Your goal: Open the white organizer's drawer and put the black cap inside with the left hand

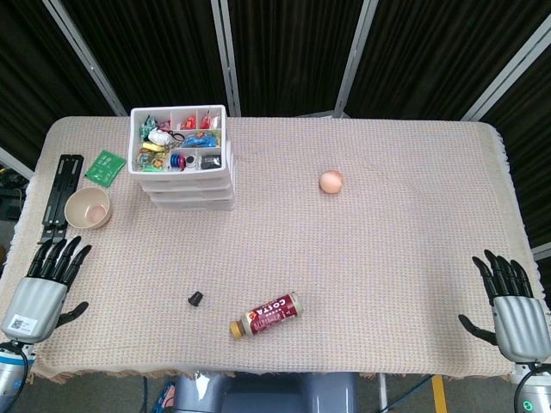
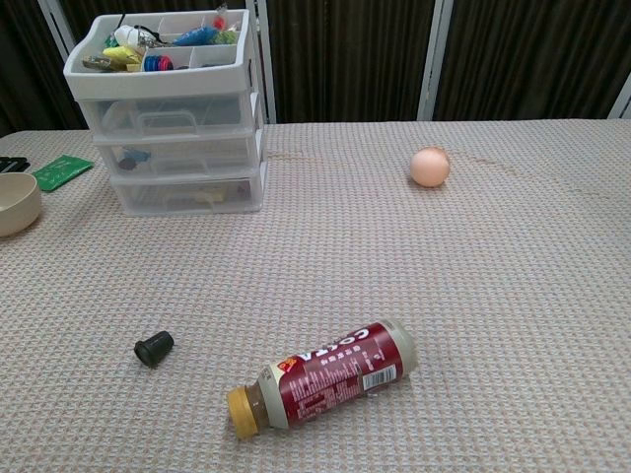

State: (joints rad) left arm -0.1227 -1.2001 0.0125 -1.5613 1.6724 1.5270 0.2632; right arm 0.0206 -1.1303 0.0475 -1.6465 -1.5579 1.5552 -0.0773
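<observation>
One white organizer (image 1: 182,159), three drawers (image 2: 179,150). One black cap (image 1: 195,298). One bottle (image 1: 267,315). One ball (image 1: 331,181). One bowl (image 1: 87,207). One green packet (image 1: 104,167). Two hands: left hand (image 1: 45,284), right hand (image 1: 511,304).

1. we've got the left hand (image 1: 47,280) held open at the near left edge, with bare cloth between it and the black cap (image 1: 195,298).
2. just right of the cap lies the coffee bottle (image 1: 266,315) on its side, hemming in that flank.
3. between the hand and the white organizer (image 1: 182,159) sits the beige bowl (image 1: 87,207), beside a black rack (image 1: 58,191) and a green packet (image 1: 105,167).
4. we see the organizer's drawer fronts facing open cloth.
5. the peach ball (image 1: 332,181) and the right hand (image 1: 512,303) stand well apart.
</observation>
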